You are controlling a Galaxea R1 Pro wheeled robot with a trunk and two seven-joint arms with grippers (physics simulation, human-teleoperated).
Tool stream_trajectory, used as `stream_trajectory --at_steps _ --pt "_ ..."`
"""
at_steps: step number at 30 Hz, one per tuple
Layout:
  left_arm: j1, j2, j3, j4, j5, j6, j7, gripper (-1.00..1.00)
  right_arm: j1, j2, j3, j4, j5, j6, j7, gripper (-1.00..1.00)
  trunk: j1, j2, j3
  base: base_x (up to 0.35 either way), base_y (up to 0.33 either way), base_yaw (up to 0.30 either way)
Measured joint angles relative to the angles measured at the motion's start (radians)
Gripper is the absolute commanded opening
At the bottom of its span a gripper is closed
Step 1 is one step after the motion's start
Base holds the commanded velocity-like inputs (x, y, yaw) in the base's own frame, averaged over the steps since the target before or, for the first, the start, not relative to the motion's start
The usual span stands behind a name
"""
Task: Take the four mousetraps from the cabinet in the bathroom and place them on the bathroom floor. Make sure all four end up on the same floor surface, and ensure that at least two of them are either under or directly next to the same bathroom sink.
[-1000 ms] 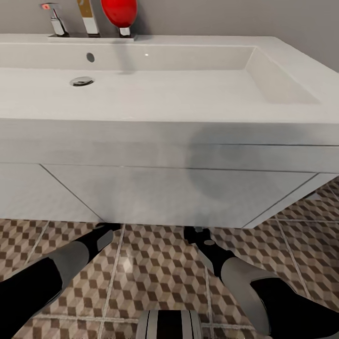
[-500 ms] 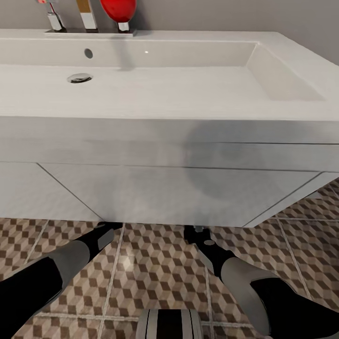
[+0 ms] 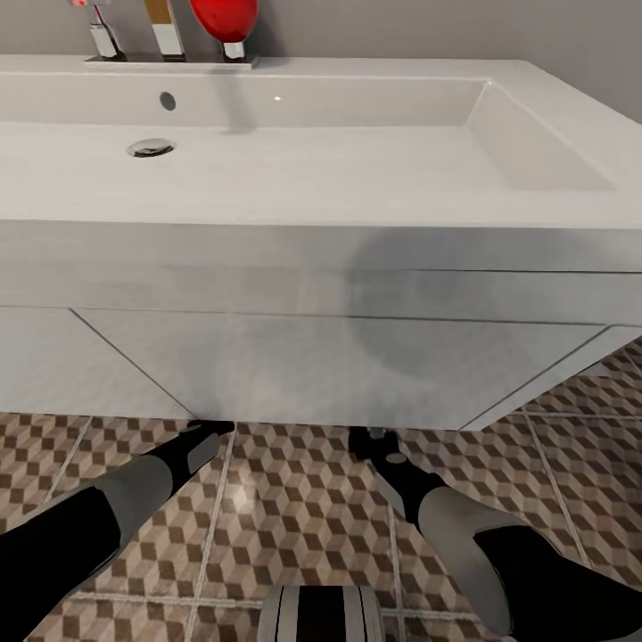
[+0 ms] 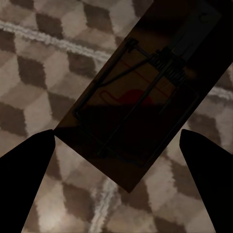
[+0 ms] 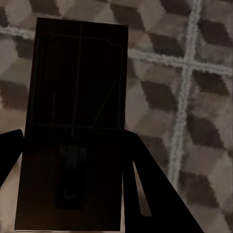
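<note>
Both arms reach low under the front of the white sink [image 3: 267, 178]. My left gripper [image 3: 207, 434] is open, its fingers spread wide in the left wrist view. A mousetrap [image 4: 131, 111] lies flat on the bathroom floor [image 4: 34, 82] between and beyond those fingers [image 4: 29, 165], in shadow. My right gripper [image 3: 370, 439] has a second mousetrap [image 5: 77, 97] between its fingers. That trap's long edges meet both fingers [image 5: 155, 194], just above the tiles. The cabinet is in view.
The sink's white cupboard doors [image 3: 312, 366] hang just beyond both grippers. A chrome tap [image 3: 107, 36] and a red object [image 3: 227, 22] stand at the sink's back edge. The cube-patterned floor [image 3: 294, 508] runs toward me and out to the right of the vanity.
The head camera dropped slightly between one second and half a second ago, then held still. Both arms stay in place under the sink.
</note>
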State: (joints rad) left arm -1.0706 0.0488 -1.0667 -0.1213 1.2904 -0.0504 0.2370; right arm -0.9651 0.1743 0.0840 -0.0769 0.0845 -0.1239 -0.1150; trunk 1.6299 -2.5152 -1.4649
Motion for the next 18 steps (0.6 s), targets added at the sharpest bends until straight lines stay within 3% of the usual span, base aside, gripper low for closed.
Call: stream_trajectory --at_steps 18 --pt "-0.001 0.000 -0.001 0.000 0.000 0.001 0.000 -1.00 -0.001 0.000 0.001 -0.080 -0.001 -0.001 -0.002 -1.00 0.000 0.000 0.000 0.000 0.000 0.000"
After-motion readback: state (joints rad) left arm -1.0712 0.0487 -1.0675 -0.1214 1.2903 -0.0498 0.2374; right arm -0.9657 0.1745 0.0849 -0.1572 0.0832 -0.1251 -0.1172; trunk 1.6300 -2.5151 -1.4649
